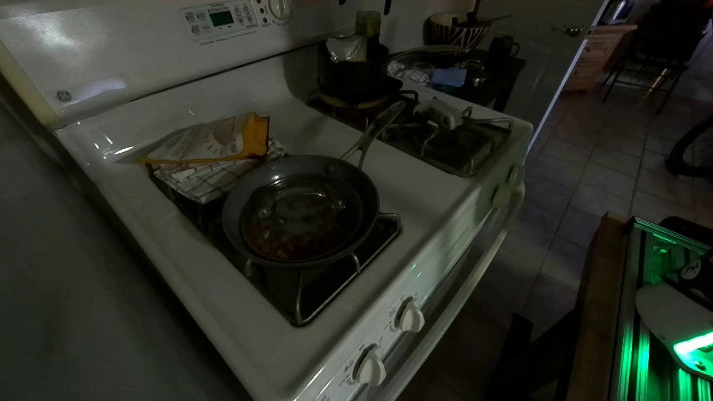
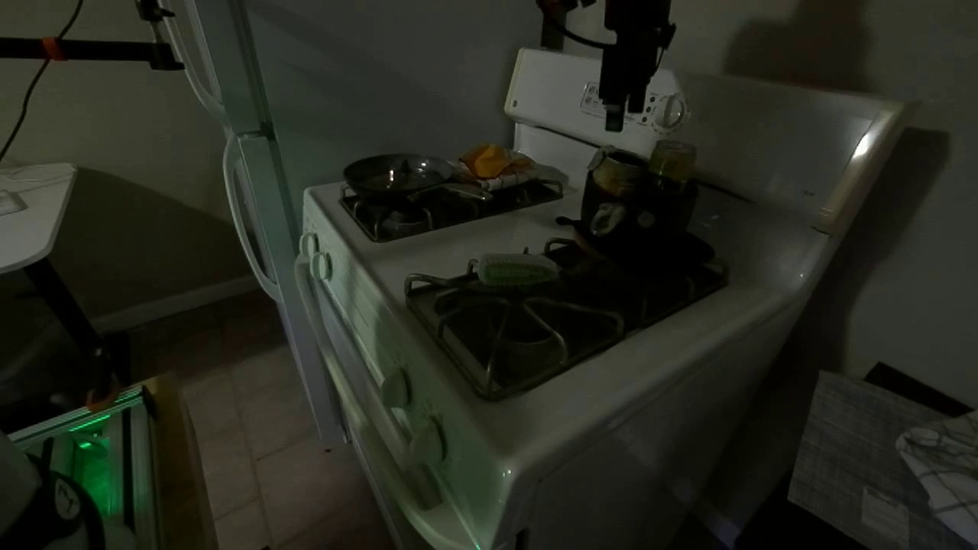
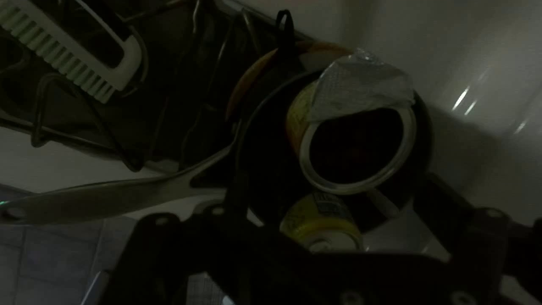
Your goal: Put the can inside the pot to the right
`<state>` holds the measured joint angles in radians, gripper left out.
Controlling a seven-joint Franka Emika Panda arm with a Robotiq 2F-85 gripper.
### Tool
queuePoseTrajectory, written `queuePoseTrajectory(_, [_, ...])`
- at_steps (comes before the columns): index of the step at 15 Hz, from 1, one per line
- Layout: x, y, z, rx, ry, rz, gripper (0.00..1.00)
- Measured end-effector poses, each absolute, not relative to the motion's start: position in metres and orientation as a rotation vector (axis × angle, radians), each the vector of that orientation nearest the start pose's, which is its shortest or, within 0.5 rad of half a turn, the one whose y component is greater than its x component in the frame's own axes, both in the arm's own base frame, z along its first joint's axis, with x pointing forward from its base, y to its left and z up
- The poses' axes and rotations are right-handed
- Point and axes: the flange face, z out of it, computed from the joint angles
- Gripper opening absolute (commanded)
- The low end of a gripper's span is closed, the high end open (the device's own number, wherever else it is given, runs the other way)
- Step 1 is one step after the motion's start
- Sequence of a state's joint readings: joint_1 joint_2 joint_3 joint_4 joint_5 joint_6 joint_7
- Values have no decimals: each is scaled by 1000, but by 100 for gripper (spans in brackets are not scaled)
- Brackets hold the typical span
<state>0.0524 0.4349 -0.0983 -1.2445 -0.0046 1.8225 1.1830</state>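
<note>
claw (image 3: 333, 182) spread, pot (image 3: 266, 154) below, can (image 3: 321, 220) inside

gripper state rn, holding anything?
Gripper: open, holding nothing; in the wrist view its fingers stand wide apart, with the dark pot showing between them.

pot (image 1: 337, 75) is looking near-black, can (image 3: 324, 223) is showing yellow, stove (image 1: 423, 206) is showing white, cloth (image 1: 203, 181) is wearing dark checks on white
</note>
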Motion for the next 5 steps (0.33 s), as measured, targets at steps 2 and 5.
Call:
queuePoseTrajectory(2, [686, -16, 563, -2599, 1619, -260, 100])
queuePoseTrajectory(5, [653, 6, 592, -2717, 1381, -270, 100])
